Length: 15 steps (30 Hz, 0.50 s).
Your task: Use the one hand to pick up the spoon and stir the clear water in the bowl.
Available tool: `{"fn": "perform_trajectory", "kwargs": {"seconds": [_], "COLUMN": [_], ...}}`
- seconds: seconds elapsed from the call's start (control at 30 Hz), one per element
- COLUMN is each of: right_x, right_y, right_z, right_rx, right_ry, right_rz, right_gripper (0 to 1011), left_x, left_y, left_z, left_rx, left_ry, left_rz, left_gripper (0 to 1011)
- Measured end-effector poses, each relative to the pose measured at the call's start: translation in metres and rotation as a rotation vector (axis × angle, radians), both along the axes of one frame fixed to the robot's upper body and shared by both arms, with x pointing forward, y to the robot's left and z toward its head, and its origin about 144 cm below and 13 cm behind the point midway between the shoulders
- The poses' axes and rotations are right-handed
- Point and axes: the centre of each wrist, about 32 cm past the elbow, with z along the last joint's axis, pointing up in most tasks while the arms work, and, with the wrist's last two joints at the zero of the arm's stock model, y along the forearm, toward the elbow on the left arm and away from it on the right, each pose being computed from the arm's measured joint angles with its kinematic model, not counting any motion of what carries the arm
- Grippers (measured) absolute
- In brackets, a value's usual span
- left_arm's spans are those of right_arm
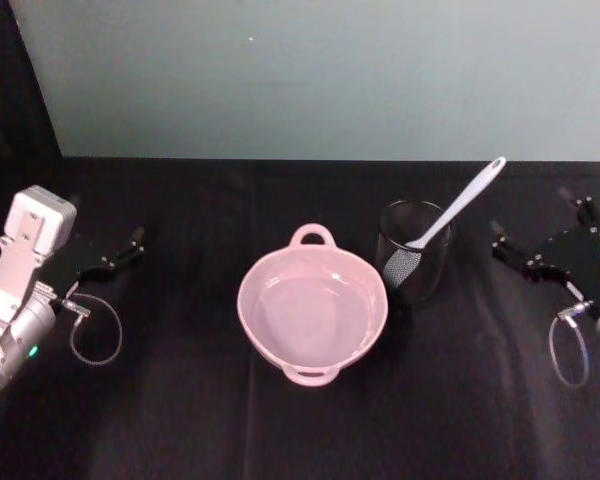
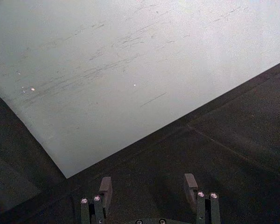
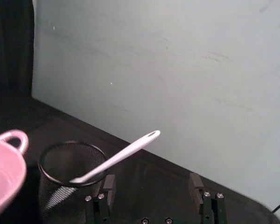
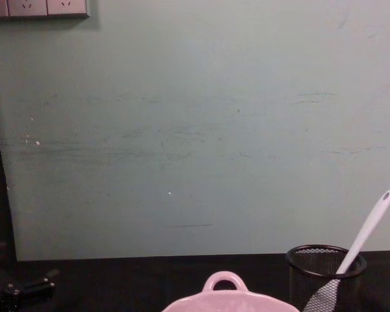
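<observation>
While both arms wait out at the edges, the pale wall [image 1: 330,80] takes the whole back of the scene and the black table [image 1: 180,430] runs out in front of it. Dead centre on the table sits the pink bowl [image 1: 243,305], upright and glossy inside, one loop handle toward the wall and one toward the robot. Just to its right, close but with a sliver of cloth between them in the head view, stands the black mesh cup [image 1: 430,285], upright too. Out on the far left, the left gripper [image 1: 135,240] sits over the table's edge, well apart from the bowl. Its wrist view has the jaws spread wide with nothing between them, only bare cloth and wall ahead. Over on the right, the right gripper [image 1: 528,212] sits near the cup on its outer side, pointing toward it. Its wrist view shows those jaws wide apart as well, gripping nothing, with the cup and a slice of bowl rim in front. And the spoon [image 1: 460,205] is in the cup, blade down inside the mesh. Its handle leans out over the rim toward the right, holed end up in the air, and neither gripper touches it.
</observation>
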Motion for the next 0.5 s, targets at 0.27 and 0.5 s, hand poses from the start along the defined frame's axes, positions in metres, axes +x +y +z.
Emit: {"fn": "perform_trajectory", "kwargs": {"seconds": [0.27, 0.5], "right_x": [-0.003, 0.009], "right_y": [-0.009, -0.008], "right_z": [0.017, 0.018], "right_rx": [0.331, 0.623], "right_ry": [0.142, 0.283], "right_rz": [0.049, 0.04], "right_gripper": [1003, 1002], "left_x": [0.0, 0.0], "left_y": [0.0, 0.0], "left_z": [0.0, 0.0], "left_rx": [0.0, 0.0], "left_ry": [0.0, 0.0], "left_rz": [0.0, 0.0], "left_gripper": [1011, 1011]}}
